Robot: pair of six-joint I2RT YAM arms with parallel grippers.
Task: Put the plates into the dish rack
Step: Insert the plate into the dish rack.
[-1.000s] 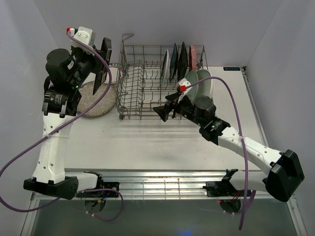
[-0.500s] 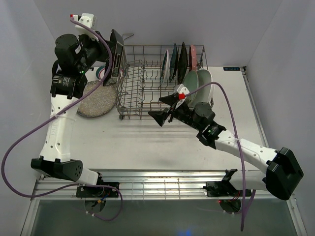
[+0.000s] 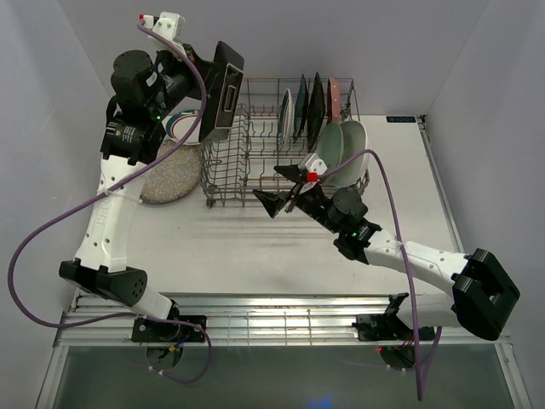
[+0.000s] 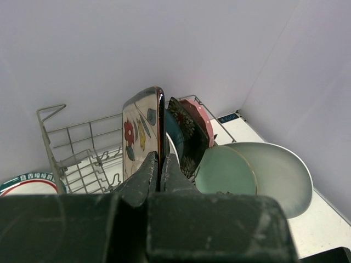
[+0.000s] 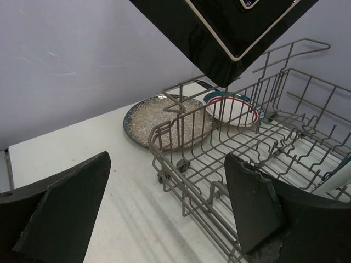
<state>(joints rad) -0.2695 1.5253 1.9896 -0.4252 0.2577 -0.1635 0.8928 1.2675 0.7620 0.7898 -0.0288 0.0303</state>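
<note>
My left gripper [image 3: 204, 95] is shut on the cream flowered square plate [image 3: 225, 89] and holds it on edge above the left end of the grey wire dish rack [image 3: 255, 166]. In the left wrist view the fingers pinch the plate [image 4: 141, 129] at its lower rim. The plate's black underside [image 5: 219, 27] hangs over the rack [image 5: 230, 159] in the right wrist view. My right gripper [image 3: 281, 189] is open and empty at the rack's front rail. Several plates stand in the rack's right part: white oval [image 3: 285, 115], teal [image 3: 301, 106], black floral [image 3: 316, 102], pink [image 3: 334, 98], mint [image 3: 330, 143].
A speckled grey round plate [image 3: 170, 177] lies on the table left of the rack. A white plate with a green and red rim [image 3: 182, 128] lies behind it. A large pale plate [image 3: 358, 141] leans at the rack's right end. Walls close in on both sides.
My left arm has lifted the flowered plate and carried it right, from beside the rack to over its left end. My right gripper has shifted slightly left, still open.
</note>
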